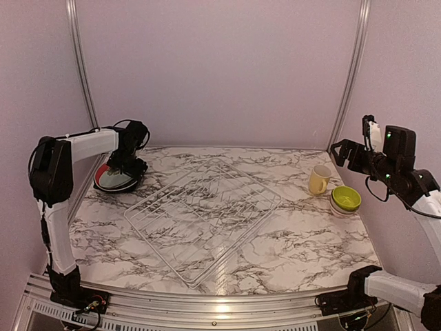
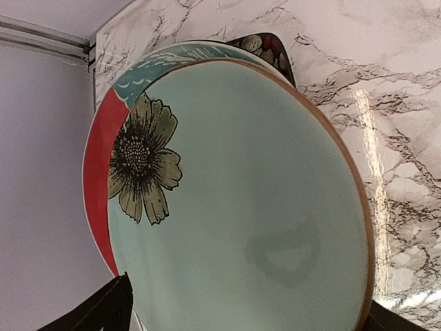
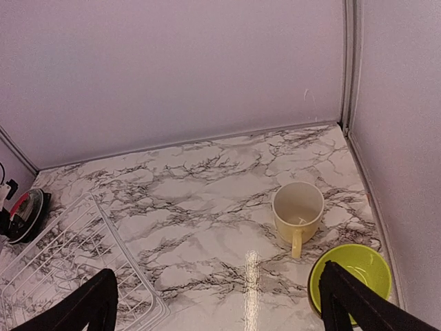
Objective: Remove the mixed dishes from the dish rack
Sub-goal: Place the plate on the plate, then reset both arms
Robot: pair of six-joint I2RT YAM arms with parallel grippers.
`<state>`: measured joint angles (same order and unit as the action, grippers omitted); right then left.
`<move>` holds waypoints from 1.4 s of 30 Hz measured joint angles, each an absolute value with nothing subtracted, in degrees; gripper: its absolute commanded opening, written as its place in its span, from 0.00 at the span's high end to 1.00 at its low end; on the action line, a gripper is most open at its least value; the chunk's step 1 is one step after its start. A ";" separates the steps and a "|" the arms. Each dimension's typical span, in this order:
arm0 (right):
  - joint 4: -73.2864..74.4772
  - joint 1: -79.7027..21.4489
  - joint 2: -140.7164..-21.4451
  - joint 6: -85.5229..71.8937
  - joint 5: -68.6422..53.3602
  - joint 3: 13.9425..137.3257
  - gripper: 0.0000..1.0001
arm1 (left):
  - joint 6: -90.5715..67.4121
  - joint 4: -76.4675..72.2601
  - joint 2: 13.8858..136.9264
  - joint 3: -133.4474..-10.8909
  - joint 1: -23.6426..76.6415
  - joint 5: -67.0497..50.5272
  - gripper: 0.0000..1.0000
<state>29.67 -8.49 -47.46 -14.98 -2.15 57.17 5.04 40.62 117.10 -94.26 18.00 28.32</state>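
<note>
At the bench's (image 1: 296, 238) far-left corner, the left gripper (image 1: 126, 165) hung directly over the pale grey-green plate (image 2: 262, 207), jaws spread, grasping nothing. The dish rack (image 1: 203, 214) at centre showed no dishes. Far right, the right gripper (image 3: 217, 303), also spread, hovered clear of the pale yellow mug (image 3: 298, 207).

Light is being reflected by the glossy, marble-patterned table (image 1: 310, 234). A smooth, glazed ceramic finish is being shown by the grey-green plate (image 2: 262, 207), mug (image 3: 298, 210) and lime bowl (image 3: 350, 276). The rack (image 1: 200, 214) is being seen as thin white wire.
</note>
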 measured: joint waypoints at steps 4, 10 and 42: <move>29.65 -8.49 -47.68 -14.98 -2.31 57.17 0.02 | 2.79 40.56 114.69 -92.40 14.06 18.96 0.01; 29.65 -8.49 -48.23 -14.98 -2.48 57.19 0.02 | -1.39 38.65 110.52 -86.83 7.20 2.09 0.01; 23.07 -8.49 -37.21 -8.27 -12.05 71.40 0.02 | -19.27 -4.84 40.40 -65.73 4.08 -21.30 0.01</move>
